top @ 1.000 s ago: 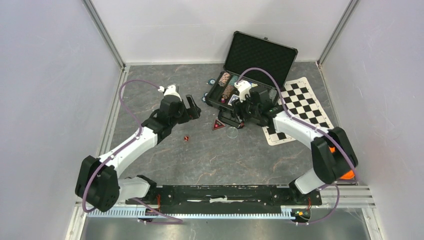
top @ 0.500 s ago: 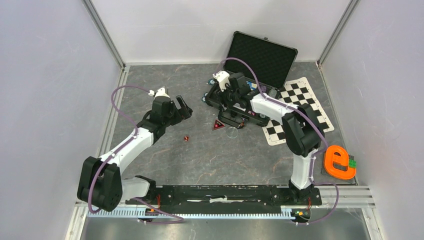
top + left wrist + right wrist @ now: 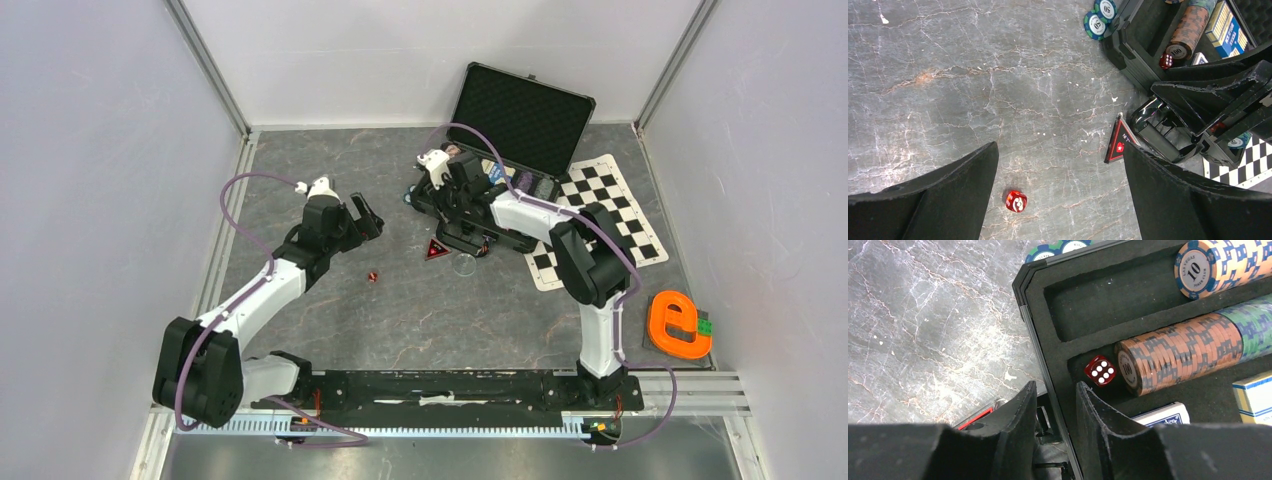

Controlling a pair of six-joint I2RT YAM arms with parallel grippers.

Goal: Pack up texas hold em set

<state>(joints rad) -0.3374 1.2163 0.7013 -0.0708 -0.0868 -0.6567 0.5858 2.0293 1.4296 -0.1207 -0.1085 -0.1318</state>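
Observation:
The black case [image 3: 520, 112] stands open at the back, its lid upright. In its tray lie rows of striped chips [image 3: 1178, 355], a red die [image 3: 1100, 370] and blue card decks [image 3: 1163, 417]. My right gripper [image 3: 1055, 387] sits astride the case's front wall [image 3: 1035, 320] near its left corner, jaws narrow but with a gap showing, holding nothing. My left gripper [image 3: 1059, 150] hangs wide open over the table. A second red die [image 3: 1016, 201] lies just inside its left finger. The red triangular marker [image 3: 1119, 142] leans by the case front. Two green chips [image 3: 1100, 17] lie outside the case.
A black-and-white checkered mat [image 3: 600, 200] lies right of the case. An orange ring-shaped object [image 3: 680, 325] sits at the near right. A small clear disc [image 3: 465, 265] lies beside the marker. Grey walls close in the left, right and back.
My right arm swung left along the case front to its left corner and its jaws narrowed. The left arm drew back slightly, still wide open.

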